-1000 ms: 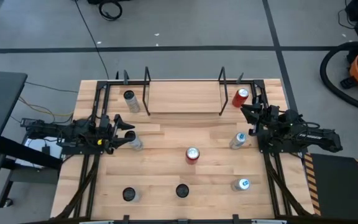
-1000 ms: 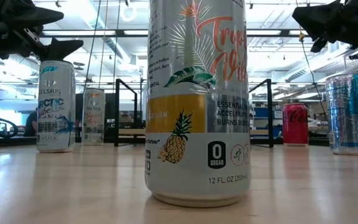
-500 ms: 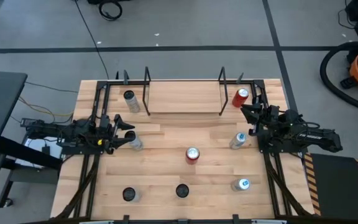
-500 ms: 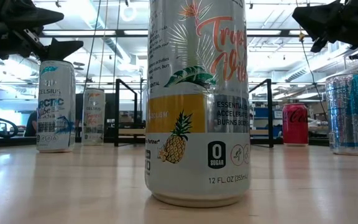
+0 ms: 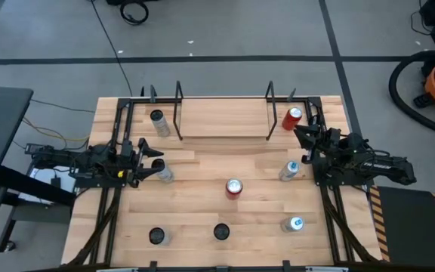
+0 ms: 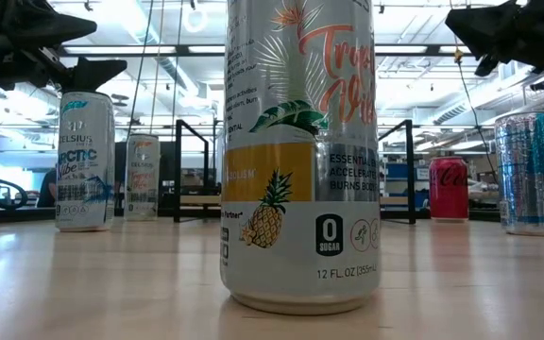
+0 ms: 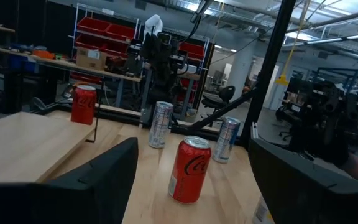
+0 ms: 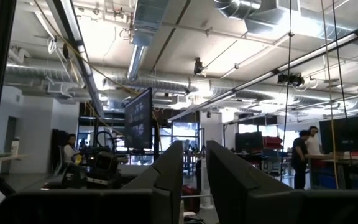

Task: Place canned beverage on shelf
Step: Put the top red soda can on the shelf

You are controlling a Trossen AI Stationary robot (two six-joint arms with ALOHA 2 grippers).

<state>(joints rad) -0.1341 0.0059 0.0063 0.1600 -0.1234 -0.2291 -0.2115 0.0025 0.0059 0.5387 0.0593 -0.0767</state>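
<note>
The shelf (image 5: pixel 223 119), a light wood board between black end frames, stands at the table's far middle; it also shows in the low view (image 6: pixel 296 200). Several cans stand upright on the table: a red one (image 5: pixel 234 188) in the middle, a red one (image 5: pixel 292 118) beside the shelf's right end, a silver one (image 5: pixel 158 123) at its left end. My left gripper (image 5: pixel 155 160) is open, raised beside and above a silver can (image 5: pixel 163 172). My right gripper (image 5: pixel 300 140) is part open, raised above the table's right side, beyond a silver-blue can (image 5: pixel 289 171).
A silver-blue can (image 5: pixel 294 224) stands near the right front. Two dark-topped cans (image 5: pixel 157 236) (image 5: pixel 221 231) stand along the near edge; one fills the low view (image 6: pixel 300 151). A vacuum cleaner (image 5: pixel 429 83) is on the floor at the right. People show far off in the room (image 8: pixel 306 155).
</note>
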